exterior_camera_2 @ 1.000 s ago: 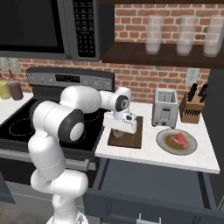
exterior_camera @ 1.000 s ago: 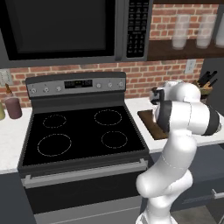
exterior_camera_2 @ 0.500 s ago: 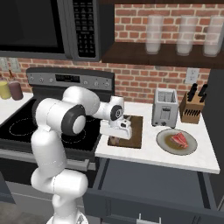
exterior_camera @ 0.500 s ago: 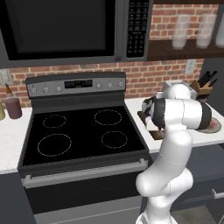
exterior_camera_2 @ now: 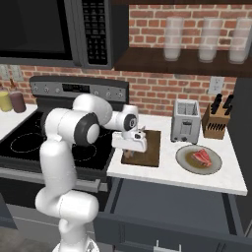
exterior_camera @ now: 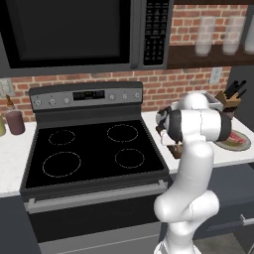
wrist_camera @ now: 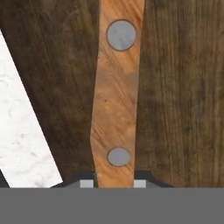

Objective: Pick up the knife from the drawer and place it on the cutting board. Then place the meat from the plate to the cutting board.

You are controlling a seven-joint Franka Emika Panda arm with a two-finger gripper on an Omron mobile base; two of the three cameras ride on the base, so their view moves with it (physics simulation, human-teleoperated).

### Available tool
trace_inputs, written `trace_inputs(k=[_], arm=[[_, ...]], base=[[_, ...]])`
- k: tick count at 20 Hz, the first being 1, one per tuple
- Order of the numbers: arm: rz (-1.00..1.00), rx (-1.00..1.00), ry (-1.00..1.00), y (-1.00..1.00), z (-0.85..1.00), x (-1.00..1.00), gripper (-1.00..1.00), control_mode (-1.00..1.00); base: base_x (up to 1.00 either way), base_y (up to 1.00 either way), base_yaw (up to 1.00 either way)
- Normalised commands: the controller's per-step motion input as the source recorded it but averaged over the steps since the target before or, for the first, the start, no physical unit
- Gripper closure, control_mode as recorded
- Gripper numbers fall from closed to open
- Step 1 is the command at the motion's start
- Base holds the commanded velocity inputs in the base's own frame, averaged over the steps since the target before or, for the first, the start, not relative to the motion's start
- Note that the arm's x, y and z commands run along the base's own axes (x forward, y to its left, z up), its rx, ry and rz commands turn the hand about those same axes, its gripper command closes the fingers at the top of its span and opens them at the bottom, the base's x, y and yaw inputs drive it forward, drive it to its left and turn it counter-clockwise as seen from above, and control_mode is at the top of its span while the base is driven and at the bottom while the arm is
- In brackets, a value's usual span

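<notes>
Elbow folded high, the arm dips its gripper (exterior_camera_2: 131, 152) low over the cutting board (exterior_camera_2: 150, 147), clamped on the knife (wrist_camera: 117, 100) handle near the board's front-left edge beside bare white counter (wrist_camera: 22, 131).

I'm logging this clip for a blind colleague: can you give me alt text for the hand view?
The gripper is shut on the knife, whose light wooden handle with two silver rivets runs up the picture, close over the dark brown cutting board. A wedge of white counter shows at lower left.
</notes>
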Motion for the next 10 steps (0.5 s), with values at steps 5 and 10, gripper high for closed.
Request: trace_inputs(k=[5,10], arm=[[0.0,0.0,0.11,-0.21,0.0,0.11,-1.0,-1.0],[-0.02,0.02,0.01,-0.41,0.3,-0.32,-1.0,-1.0]], base=[[0.0,0.0,0.0],[0.0,0.0,0.0]])
